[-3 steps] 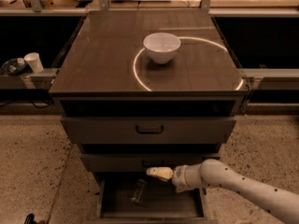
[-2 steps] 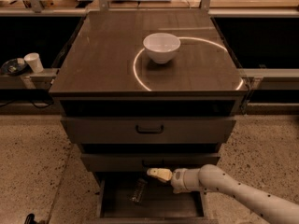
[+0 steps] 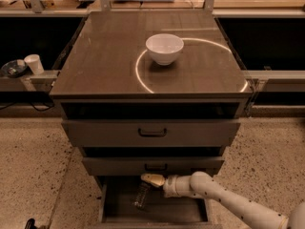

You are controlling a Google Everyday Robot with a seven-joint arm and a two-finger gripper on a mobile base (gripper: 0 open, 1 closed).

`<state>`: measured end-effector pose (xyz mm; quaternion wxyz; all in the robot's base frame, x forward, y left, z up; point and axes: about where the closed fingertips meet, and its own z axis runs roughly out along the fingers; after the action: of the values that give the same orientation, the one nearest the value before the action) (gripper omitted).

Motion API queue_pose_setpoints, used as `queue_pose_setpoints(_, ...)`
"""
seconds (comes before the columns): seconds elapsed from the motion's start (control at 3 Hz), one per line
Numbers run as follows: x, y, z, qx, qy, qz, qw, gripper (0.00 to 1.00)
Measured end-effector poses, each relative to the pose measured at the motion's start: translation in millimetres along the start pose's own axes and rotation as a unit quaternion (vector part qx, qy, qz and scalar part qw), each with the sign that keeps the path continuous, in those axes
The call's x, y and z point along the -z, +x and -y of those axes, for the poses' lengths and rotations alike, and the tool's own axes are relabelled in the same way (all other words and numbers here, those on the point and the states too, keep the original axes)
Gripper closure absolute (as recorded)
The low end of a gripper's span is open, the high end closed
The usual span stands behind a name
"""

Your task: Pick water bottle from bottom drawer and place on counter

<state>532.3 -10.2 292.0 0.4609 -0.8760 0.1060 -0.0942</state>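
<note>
The bottom drawer (image 3: 186,213) is pulled open at the foot of the cabinet, dark inside. The water bottle (image 3: 141,195), small and clear, lies in its left half, pointing away from me. My gripper (image 3: 148,179) reaches in from the lower right on a white arm; its tan fingertips (image 3: 152,179) sit just above the far end of the bottle, under the middle drawer's front. The counter (image 3: 109,56) is the glossy dark brown cabinet top with a curved light reflection.
A white bowl (image 3: 164,48) stands on the counter near its middle. Two wider drawers with black handles (image 3: 152,132) sit above the open one. A white paper cup (image 3: 34,63) stands on a ledge at the left. Speckled floor surrounds the cabinet.
The arm has lowered and drawn further into the open drawer; the gripper tip stays above the bottle's far end. The bottle has not moved.
</note>
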Motion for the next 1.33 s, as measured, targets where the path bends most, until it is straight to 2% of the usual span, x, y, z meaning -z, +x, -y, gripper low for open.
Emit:
queue_pose_setpoints(0.67, -9, -3, -5, -0.005, -0.002, 0.008, 1.0000, 0.00)
queue_pose_setpoints(1.33, -59, -32, -36, -0.014, -0.022, 0.041, 0.9988, 0.00)
